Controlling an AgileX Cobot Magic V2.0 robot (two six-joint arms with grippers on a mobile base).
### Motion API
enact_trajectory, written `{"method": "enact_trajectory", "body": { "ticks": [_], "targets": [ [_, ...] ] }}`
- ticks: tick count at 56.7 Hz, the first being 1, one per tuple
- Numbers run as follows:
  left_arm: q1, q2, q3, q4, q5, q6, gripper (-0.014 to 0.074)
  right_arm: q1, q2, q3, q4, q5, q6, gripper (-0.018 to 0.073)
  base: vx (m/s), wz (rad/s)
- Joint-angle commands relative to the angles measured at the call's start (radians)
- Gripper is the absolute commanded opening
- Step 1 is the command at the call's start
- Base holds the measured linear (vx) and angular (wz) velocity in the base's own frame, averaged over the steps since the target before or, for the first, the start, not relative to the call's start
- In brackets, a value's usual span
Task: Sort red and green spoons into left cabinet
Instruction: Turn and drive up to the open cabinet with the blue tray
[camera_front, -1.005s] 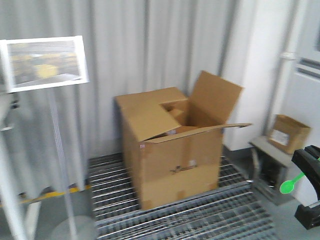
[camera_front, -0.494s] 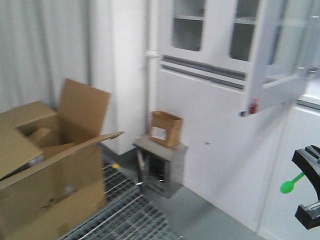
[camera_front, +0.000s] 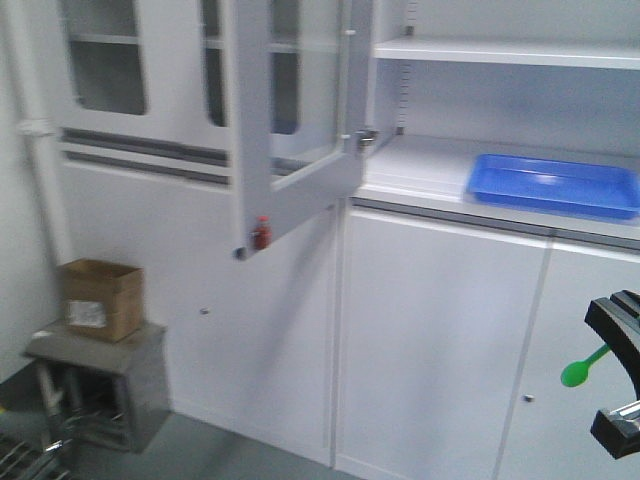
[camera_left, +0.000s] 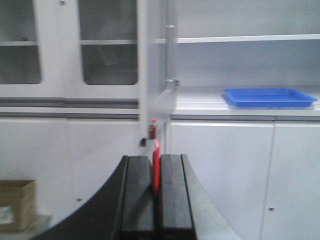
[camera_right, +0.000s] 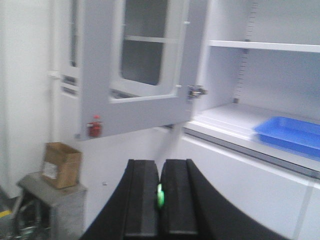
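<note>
My left gripper (camera_left: 156, 159) is shut on the red spoon (camera_left: 156, 167), whose thin edge sticks up between the black pads. My right gripper (camera_right: 160, 172) is shut on the green spoon (camera_right: 160, 195). In the front view the green spoon's bowl (camera_front: 575, 374) pokes left out of the right gripper (camera_front: 612, 375) at the right edge. The pale grey cabinet (camera_front: 425, 165) stands ahead with flat shelves, a slotted rail and an open glass door (camera_front: 290, 120). It also shows in the left wrist view (camera_left: 200, 100) and the right wrist view (camera_right: 230, 117).
A blue tray (camera_front: 553, 185) lies on the cabinet's lower shelf at the right. Closed white cupboard doors (camera_front: 440, 340) are below it. A small cardboard box (camera_front: 100, 297) sits on a grey metal stand (camera_front: 95, 385) at the lower left.
The front view has swung right, from the big cardboard box on the floor grating to the cabinet with the open door. The right gripper still holds the green spoon the same way.
</note>
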Motion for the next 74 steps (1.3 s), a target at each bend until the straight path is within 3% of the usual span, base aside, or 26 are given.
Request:
{"method": "enact_trajectory", "body": {
  "ticks": [1,32,74],
  "targets": [
    [0.000,0.005,-0.026,-0.001,-0.081,-0.007,-0.0003,-0.001,-0.012,-0.036,0.025,-0.061,0.001,-0.0006,0.24,-0.63],
    [0.000,0.005,-0.026,-0.001,-0.081,-0.007,-0.0003,-0.001,-0.012,-0.036,0.025,-0.061,0.001,-0.0006,0.27,-0.46],
    [0.000,0.005,-0.026,-0.001,-0.081,-0.007,-0.0003,-0.001,-0.012,-0.036,0.025,-0.061,0.001,-0.0006,0.37,-0.15]
  ]
}}
